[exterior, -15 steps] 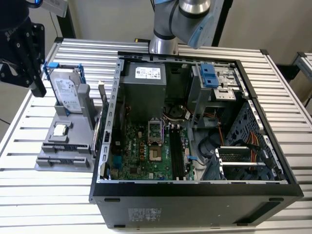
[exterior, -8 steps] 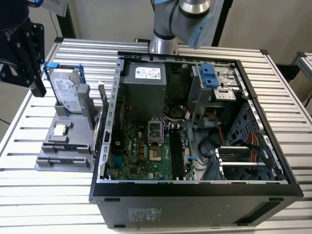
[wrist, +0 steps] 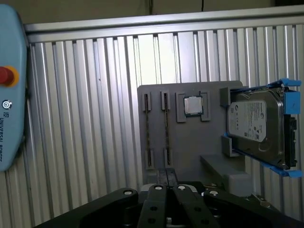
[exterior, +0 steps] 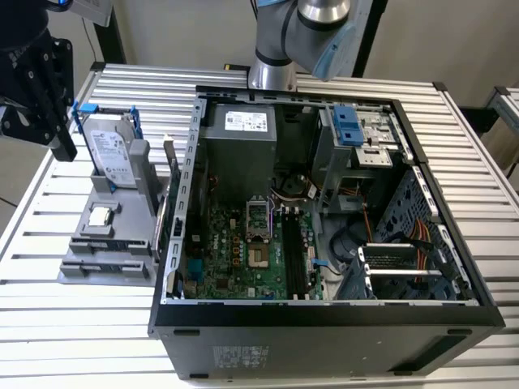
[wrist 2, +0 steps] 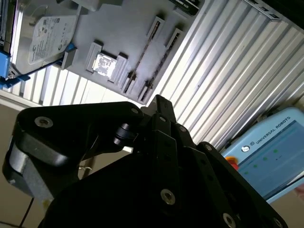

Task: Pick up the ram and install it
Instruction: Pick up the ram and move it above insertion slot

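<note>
A thin dark stick that looks like the ram [exterior: 172, 185] stands on edge in each of the two slots of the grey fixture [exterior: 122, 235]. My black gripper [exterior: 65, 148] hangs high over the table at the exterior view's left, beside the hard drive, well apart from those sticks. In both wrist views its fingers meet at the tip with nothing between them: gripper [wrist 2: 159, 101], gripper [wrist: 166, 172]. Below them lies the fixture [wrist: 209, 142] with two narrow slots [wrist: 156, 129].
A silver hard drive [exterior: 109, 154] in a blue bracket and a small processor chip [exterior: 100, 215] sit on the fixture. The green motherboard [exterior: 235, 251] with long black memory slots [exterior: 293, 251] lies inside the case. A light-blue pendant [wrist: 9, 85] rests on the ribbed table [exterior: 49, 308].
</note>
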Motion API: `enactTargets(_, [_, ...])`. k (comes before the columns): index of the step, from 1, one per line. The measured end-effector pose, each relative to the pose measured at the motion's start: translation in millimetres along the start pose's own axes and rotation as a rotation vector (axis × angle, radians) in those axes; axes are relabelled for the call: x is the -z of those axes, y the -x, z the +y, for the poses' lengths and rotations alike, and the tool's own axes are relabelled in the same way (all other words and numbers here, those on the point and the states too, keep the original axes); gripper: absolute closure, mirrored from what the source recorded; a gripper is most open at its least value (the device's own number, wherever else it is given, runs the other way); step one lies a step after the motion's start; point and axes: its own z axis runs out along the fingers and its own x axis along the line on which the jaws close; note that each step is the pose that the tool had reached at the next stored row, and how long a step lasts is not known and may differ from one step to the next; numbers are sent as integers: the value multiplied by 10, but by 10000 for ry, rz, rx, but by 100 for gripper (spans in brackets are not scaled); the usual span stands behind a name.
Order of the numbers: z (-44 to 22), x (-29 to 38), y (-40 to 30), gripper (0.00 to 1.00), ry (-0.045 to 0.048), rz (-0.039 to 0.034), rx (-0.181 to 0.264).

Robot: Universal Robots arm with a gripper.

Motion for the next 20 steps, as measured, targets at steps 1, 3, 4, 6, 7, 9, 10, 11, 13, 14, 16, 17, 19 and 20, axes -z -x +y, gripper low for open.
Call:
enactTargets(1, [0,0,0,100,0,1,2])
enactTargets(3, [0,0,0,100,0,1,4])
enactTargets(4, [0,1,0,100,1,1,4])
enactTargets(6, [0,0,0,100,1,1,4])
enactTargets(7, [0,0,0,100,0,0,5])
enactTargets(9, [0,0,0,100,0,1,4])
enactTargets(10, [0,0,0,100,1,1,5])
enactTargets(11, [0,0,0,100,0,0,5])
enactTargets(13, [0,0,0,100,0,1,5])
enactTargets(14, [0,0,0,100,0,1,5])
enactTargets(16, [0,0,0,0,1,0,5])
enactTargets(17, [0,0,0,0,0,1,6])
enactTargets(19, [0,0,0,0,0,1,6])
enactTargets(20, [0,0,0,0,0,1,6])
